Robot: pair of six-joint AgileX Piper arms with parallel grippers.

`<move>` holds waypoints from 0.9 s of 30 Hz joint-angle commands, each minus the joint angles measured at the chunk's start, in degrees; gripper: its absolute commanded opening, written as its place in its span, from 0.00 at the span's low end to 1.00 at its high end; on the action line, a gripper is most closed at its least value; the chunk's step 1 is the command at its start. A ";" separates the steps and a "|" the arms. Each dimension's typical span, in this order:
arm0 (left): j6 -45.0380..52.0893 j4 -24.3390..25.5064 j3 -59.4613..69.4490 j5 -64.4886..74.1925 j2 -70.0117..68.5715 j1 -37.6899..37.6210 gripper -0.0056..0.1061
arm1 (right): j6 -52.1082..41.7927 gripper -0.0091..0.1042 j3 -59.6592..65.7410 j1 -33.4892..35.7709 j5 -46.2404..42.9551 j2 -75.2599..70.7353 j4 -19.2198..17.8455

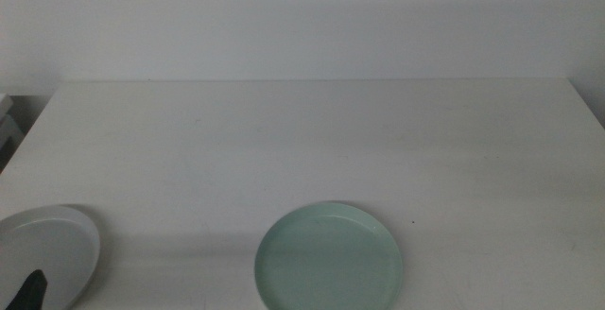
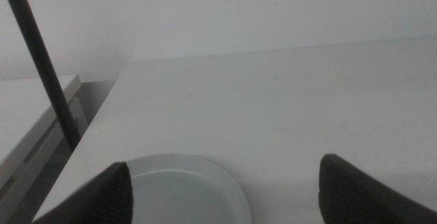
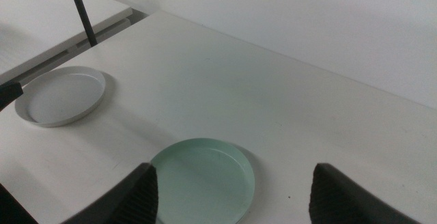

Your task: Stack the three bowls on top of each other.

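Observation:
A pale mint green bowl [image 1: 328, 258] sits at the table's front middle; it also shows in the right wrist view [image 3: 201, 179]. A pale bowl [image 1: 47, 251], white or light grey, I cannot tell which, sits at the front left; it also shows in both wrist views [image 2: 181, 193] [image 3: 61, 95]. The third bowl is out of view. My left gripper [image 2: 225, 183] is open, its jaws spread over this pale bowl's near side; one dark tip [image 1: 28, 291] shows over the bowl. My right gripper [image 3: 235, 183] is open and empty above the mint bowl's near side.
The white table [image 1: 312, 140] runs back to a plain wall. A thin dark pole [image 2: 44, 67] and a lower white side surface [image 2: 27, 108] stand past the table's left edge.

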 commanded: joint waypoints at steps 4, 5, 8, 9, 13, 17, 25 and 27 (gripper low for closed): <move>-0.14 -0.18 -0.06 -6.77 0.24 0.26 0.86 | -0.48 0.60 -1.27 -0.37 -4.22 0.52 -0.07; -0.60 -0.73 -0.54 -7.23 1.20 0.77 0.86 | -0.48 0.60 -1.27 -0.37 -4.22 0.52 -0.07; -3.37 -3.90 -3.93 -6.50 6.06 2.97 0.86 | -0.48 0.60 -1.27 -0.37 -4.22 0.52 -0.07; -3.89 -4.95 -5.79 -5.66 8.53 3.61 0.86 | -0.48 0.60 -1.27 -0.37 -4.22 0.52 -0.07; -4.25 -8.05 -15.80 2.15 18.85 4.73 0.86 | -0.48 0.60 -1.27 -0.37 -4.22 0.52 -0.07; -4.19 -8.33 -30.44 17.38 29.25 4.37 0.86 | -0.48 0.60 -1.27 -0.37 -4.22 0.52 -0.07; -3.07 -8.19 -54.21 43.34 44.17 4.37 0.86 | -0.48 0.60 -1.27 -0.37 -4.22 0.52 -0.07; -3.12 -8.19 -56.98 45.28 46.31 4.37 0.86 | -0.48 0.60 -1.27 -0.37 -4.22 0.52 -0.07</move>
